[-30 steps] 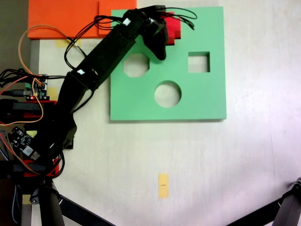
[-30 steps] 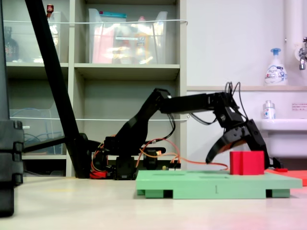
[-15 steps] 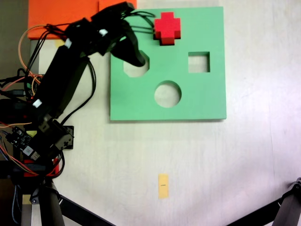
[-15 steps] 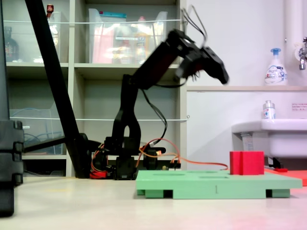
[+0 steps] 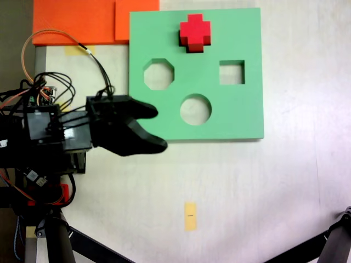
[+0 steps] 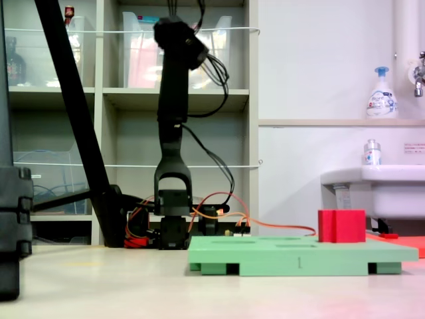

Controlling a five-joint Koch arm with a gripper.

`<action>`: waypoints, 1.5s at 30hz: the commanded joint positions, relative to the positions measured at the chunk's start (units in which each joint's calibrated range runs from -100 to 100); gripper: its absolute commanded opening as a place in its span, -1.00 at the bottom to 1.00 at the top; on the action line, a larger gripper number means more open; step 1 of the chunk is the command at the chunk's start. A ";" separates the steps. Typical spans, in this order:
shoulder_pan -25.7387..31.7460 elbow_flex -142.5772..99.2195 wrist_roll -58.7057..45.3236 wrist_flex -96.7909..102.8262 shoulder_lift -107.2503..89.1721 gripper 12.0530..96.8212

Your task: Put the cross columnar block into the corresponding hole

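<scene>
- I see the cross columnar block (image 5: 195,33) standing in the green board (image 5: 236,118), top centre of the frame
- My gripper (image 5: 156,129) hangs at mid-left, fingers spread, empty
- Placement looks finished; next I'd only park the arm

An orange foam board (image 5: 77,21) lies at the table's (image 5: 247,186) top left corner, a small yellow tape strip (image 5: 190,216) sits lower down, while shelves (image 6: 133,100) holding clear storage bins, a soap pump bottle (image 6: 381,93) and a white sink (image 6: 378,186) line the wall.
</scene>
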 commanded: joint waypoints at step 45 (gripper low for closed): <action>-3.81 -140.52 -22.81 90.64 -32.42 -0.18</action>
